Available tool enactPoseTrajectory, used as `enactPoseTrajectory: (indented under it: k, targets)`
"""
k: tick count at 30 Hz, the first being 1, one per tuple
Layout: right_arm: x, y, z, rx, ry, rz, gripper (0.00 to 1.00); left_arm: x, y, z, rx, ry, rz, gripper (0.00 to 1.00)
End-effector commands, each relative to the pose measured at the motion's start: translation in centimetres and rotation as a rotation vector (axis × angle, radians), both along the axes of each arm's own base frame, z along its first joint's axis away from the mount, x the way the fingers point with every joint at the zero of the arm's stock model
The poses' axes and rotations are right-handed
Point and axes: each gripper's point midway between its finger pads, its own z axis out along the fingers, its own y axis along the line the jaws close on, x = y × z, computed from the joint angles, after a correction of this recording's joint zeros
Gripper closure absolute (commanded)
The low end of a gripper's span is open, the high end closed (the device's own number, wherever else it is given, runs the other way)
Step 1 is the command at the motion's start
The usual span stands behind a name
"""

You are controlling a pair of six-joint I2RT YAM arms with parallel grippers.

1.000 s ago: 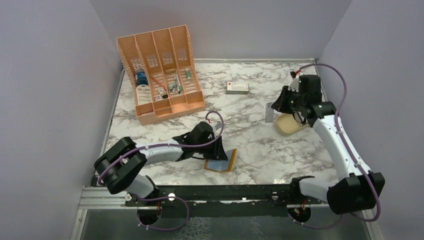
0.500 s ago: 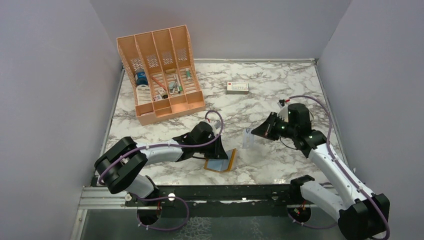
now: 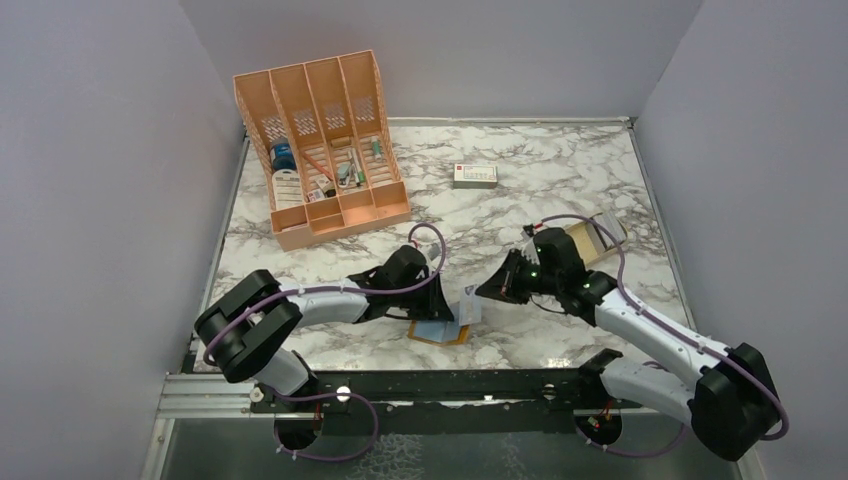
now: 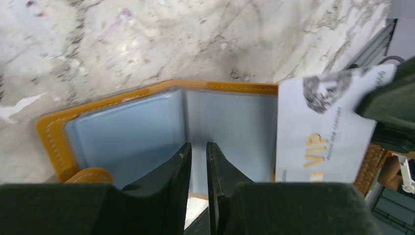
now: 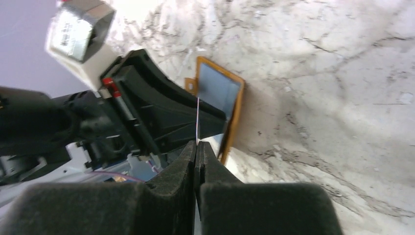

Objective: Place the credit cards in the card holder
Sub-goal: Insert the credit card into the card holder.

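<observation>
Your right gripper point(image 5: 196, 147) clenches a credit card point(image 4: 318, 132) at three o'clock of the card holder point(image 4: 122, 137) for insertion; your left gripper point(image 4: 198, 149) braces its fold, grip unclear.

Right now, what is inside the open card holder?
Grey-blue pocket lining shows in the card holder, with no card visibly seated. The left end effector covers the centre fold, and the card in the right end effector hides part of the right half.
</observation>
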Motion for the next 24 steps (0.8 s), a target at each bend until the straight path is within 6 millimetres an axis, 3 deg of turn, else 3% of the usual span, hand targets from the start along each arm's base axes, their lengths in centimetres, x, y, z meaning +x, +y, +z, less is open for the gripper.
enactPoseTrajectory:
  k: [1, 5, 9, 16, 24]
  targets:
    - [0.2, -1.0, -3.4, -0.091, 0.027, -0.049, 0.99, 0.7, 1.7, -0.2, 0.076, -0.003, 0.063, 0.80]
    - [-0.4, -1.7, -6.1, -0.150, 0.052, -0.036, 0.99, 1.1, 3.3, -0.5, 0.132, 0.009, 0.098, 0.77]
    - [-0.4, -2.3, -7.1, -0.188, 0.049, -0.036, 0.99, 1.4, 5.4, -0.6, 0.198, -0.006, 0.128, 0.74]
    - [0.1, -1.0, -5.9, -0.119, -0.016, 0.014, 0.99, 0.4, 8.2, -1.2, 0.271, -0.025, 0.140, 0.74]
    - [-0.7, 1.2, -4.7, -0.004, -0.060, 0.081, 0.99, -0.9, 9.1, -2.3, 0.285, 0.007, 0.129, 0.74]
